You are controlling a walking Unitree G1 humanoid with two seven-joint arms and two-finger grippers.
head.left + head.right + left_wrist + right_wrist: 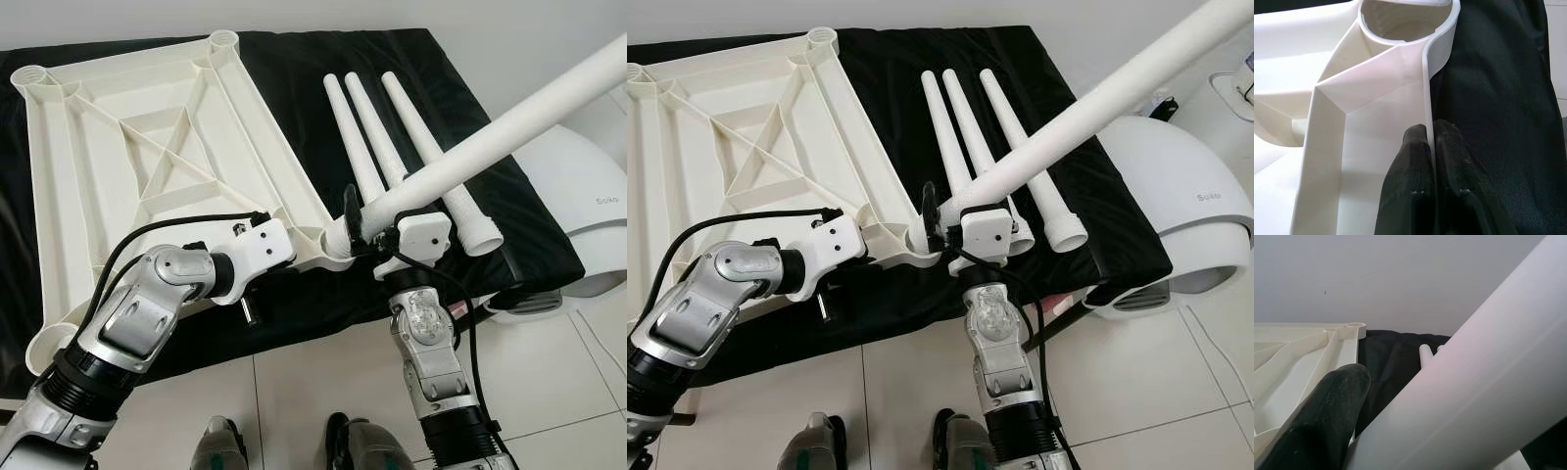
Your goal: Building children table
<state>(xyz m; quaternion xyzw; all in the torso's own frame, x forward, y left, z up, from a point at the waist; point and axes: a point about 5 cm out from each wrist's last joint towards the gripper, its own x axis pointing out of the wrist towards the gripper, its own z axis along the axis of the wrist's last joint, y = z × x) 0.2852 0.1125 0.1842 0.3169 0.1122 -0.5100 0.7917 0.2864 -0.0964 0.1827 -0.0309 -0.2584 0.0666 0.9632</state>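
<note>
The raised leg (509,122) is cut off at its upper end by the frame edge, and its lower end shows just left of the right gripper (355,227). The tabletop (735,147) is cropped on the side away from that leg.

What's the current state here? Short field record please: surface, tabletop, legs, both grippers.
surface: black cloth over a low platform, tiled floor below
tabletop: white plastic tabletop lying underside up, ribs and corner sockets showing
loose legs: three white table legs side by side on the cloth, right of the tabletop
held leg: fourth white leg, tilted, base at the near right corner socket
left gripper: shut on the tabletop's edge wall near that socket
right gripper: shut on the held leg near its base
other: white domed appliance on the floor to the right
</note>
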